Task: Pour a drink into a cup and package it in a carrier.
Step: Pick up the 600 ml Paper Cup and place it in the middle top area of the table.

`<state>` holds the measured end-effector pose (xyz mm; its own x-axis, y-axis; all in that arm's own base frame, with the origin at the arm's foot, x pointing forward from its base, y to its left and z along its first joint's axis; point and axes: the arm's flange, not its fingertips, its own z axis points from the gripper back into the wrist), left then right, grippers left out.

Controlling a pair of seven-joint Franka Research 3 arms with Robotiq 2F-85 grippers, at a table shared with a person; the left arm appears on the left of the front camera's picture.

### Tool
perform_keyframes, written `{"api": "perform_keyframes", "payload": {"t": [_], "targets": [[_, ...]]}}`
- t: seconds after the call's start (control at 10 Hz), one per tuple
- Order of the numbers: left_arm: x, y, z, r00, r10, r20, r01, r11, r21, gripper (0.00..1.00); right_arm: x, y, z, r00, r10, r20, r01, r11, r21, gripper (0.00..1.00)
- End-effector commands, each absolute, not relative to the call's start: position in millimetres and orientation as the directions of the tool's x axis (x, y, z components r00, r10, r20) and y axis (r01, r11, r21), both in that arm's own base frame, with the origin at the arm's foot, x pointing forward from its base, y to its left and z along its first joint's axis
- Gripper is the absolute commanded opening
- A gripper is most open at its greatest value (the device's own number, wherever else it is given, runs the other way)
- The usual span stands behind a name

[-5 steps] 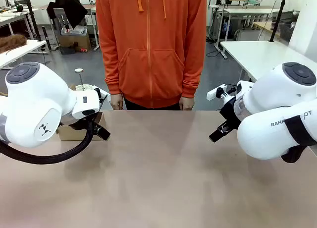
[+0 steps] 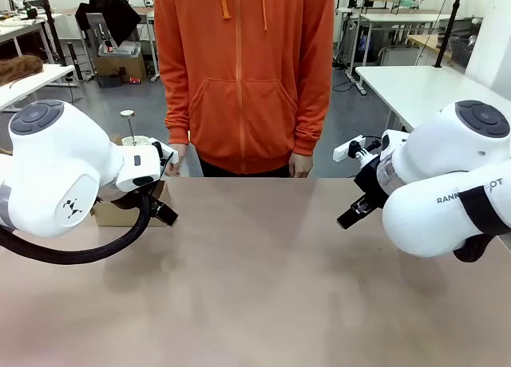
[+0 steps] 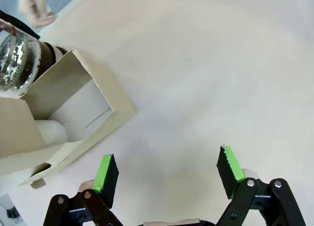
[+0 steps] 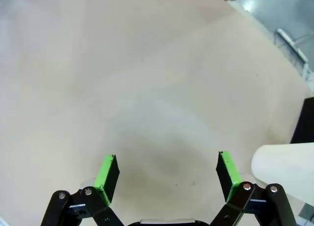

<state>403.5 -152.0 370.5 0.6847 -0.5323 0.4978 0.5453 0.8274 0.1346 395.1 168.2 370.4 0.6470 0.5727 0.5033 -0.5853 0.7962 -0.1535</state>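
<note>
The brown cardboard carrier (image 3: 73, 103) stands open to the left of my left gripper (image 3: 167, 174), whose jaws are open and hold nothing. Behind it is the glass press pot (image 3: 17, 59) with the drink; in the front view its plunger knob (image 2: 126, 113) rises above my left arm. A white rounded shape (image 3: 49, 131) shows inside the carrier; I cannot tell what it is. My right gripper (image 4: 167, 174) hangs open over bare table, with a white cup (image 4: 284, 169) just to the right of its right finger.
A person in an orange hoodie (image 2: 243, 72) stands at the far edge. One hand (image 2: 172, 155) is near the press pot, and the other (image 2: 301, 166) hangs at the table edge. The brown table (image 2: 255, 263) lies between my two arms.
The person's hand on the picture's left has lifted and moved left toward the press pot. Both arms stay where they were.
</note>
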Motion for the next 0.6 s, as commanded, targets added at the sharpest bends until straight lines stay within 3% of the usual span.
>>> {"api": "perform_keyframes", "payload": {"t": [0.0,0.3,0.5], "targets": [[403.5,-151.8,370.5,0.685,-0.532,0.498,0.545,0.827,0.135,1.00,395.1,168.2,370.5,0.647,0.572,0.504,-0.585,0.796,-0.153,1.00],[403.5,-151.8,370.5,0.685,-0.532,0.498,0.545,0.827,0.135,1.00,395.1,168.2,370.4,0.647,0.573,0.503,-0.585,0.796,-0.154,1.00],[403.5,-151.8,370.5,0.685,-0.532,0.498,0.545,0.827,0.135,1.00,436.3,155.3,414.8,0.667,0.549,0.504,-0.560,0.815,-0.146,1.00]]}}
